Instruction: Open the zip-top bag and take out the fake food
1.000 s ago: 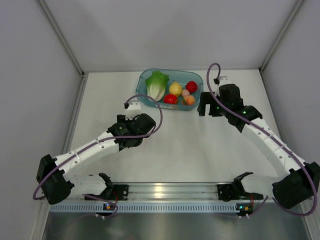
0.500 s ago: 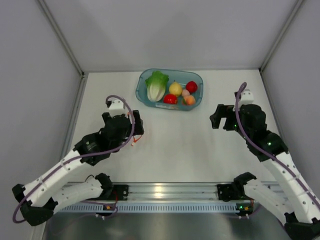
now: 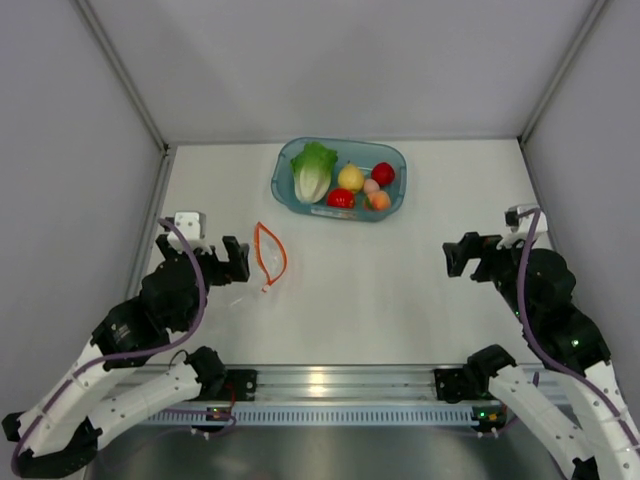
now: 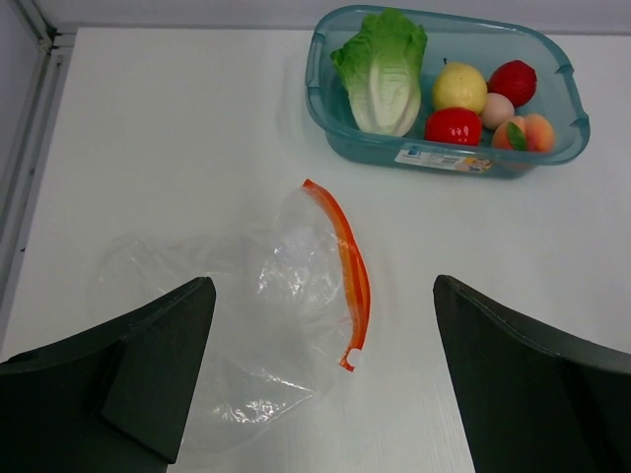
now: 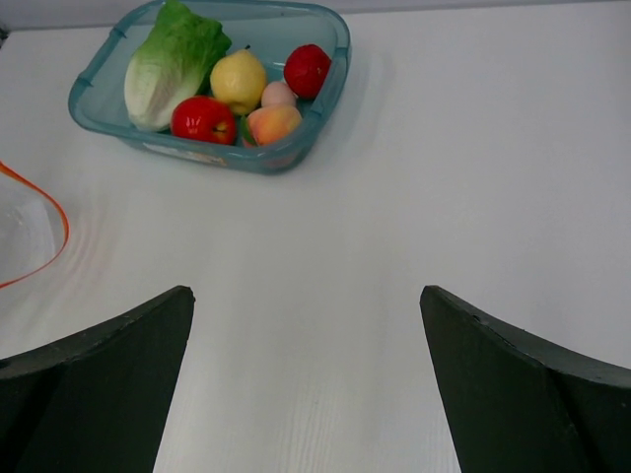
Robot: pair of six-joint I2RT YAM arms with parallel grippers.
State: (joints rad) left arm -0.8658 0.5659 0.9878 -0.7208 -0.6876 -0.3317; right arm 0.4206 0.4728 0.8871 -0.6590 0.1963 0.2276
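The clear zip-top bag point(image 3: 262, 264) lies flat on the table with its orange zip strip point(image 4: 346, 268) curved and its mouth gaping; nothing shows inside it. The fake food sits in a teal bin point(image 3: 284, 190) at the back: a lettuce head point(image 4: 383, 69), a yellow fruit point(image 4: 459, 87), red pieces point(image 4: 453, 125) and a peach point(image 4: 528, 131). My left gripper point(image 3: 228, 262) hangs open just left of the bag, apart from it, with its fingers point(image 4: 158, 365) wide. My right gripper point(image 3: 456, 257) is open over bare table at the right, holding nothing.
The teal bin point(image 5: 329, 75) stands at the table's back middle. Grey walls close in the left, right and far sides. A metal rail point(image 3: 340, 385) carrying the arm bases runs along the near edge.
Both arms have drawn back toward the near edge, left arm to the left, right arm to the right. The left gripper opened and let go of the bag, which now lies on the table.
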